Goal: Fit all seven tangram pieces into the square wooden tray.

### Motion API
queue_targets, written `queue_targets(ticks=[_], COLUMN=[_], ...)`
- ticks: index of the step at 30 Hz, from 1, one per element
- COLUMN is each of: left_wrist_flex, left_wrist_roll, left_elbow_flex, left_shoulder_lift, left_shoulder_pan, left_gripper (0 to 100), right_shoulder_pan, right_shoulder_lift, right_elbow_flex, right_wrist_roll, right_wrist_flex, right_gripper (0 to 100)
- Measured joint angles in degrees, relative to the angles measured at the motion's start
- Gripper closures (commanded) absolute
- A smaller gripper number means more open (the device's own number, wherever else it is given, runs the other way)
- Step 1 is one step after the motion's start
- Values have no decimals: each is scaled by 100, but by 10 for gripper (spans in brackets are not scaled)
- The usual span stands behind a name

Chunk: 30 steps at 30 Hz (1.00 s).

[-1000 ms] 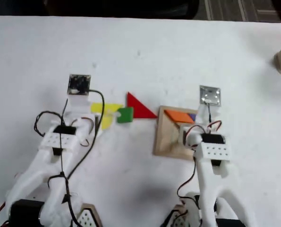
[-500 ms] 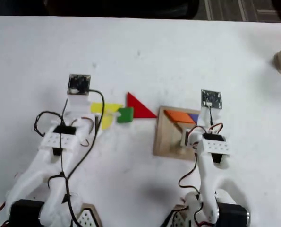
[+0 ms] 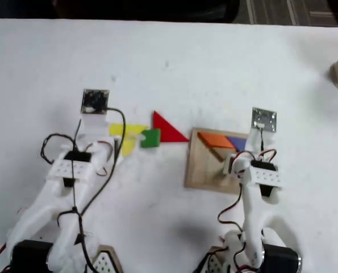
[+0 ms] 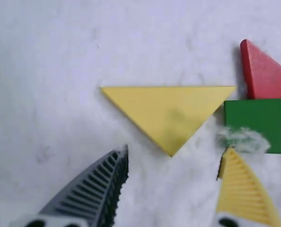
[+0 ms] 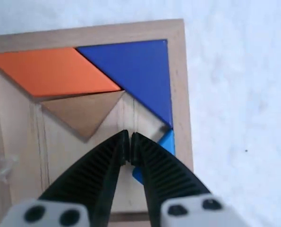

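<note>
Pressed together, the right claw (image 5: 130,142) has slid right over the square wooden tray (image 5: 177,94), baring a seated dark blue triangle (image 5: 140,71).

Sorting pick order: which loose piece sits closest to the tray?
The red triangle: its tip almost meets a corner of the tray; the green square and yellow triangle lie beyond it.
</note>
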Motion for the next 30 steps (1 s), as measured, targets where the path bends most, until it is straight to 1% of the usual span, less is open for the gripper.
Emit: queue_targets(ticks=[10,13,17,22,27,28,30], left_wrist_flex=[0,0,0,0,0,0,0], left_wrist_roll=[0,0,9,431,527,527,527], left_elbow_flex=[0,0,-26,-114,-229,-229,-229], left_shoulder_lift=[0,-26,-35,-35,-35,-35,-35], left_shoulder_pan=[0,-141,-642,-1081,-1169,-1196,-1231], left_gripper=[676,676,676,676,676,676,676], right_shoulder_pan=[-105,-255,-756,-1679,-2558,-2752,-3103], right_shoulder_lift=[-563,-563,-563,-563,-527,-440,-88], right_elbow_flex=[-26,-211,-721,-1697,-2558,-2716,-3007], right_wrist_roll=[0,0,0,-53,-782,-905,-1108], right_wrist_flex=[510,624,1152,1925,2092,2092,2092], right_gripper=[981,981,981,981,978,969,917])
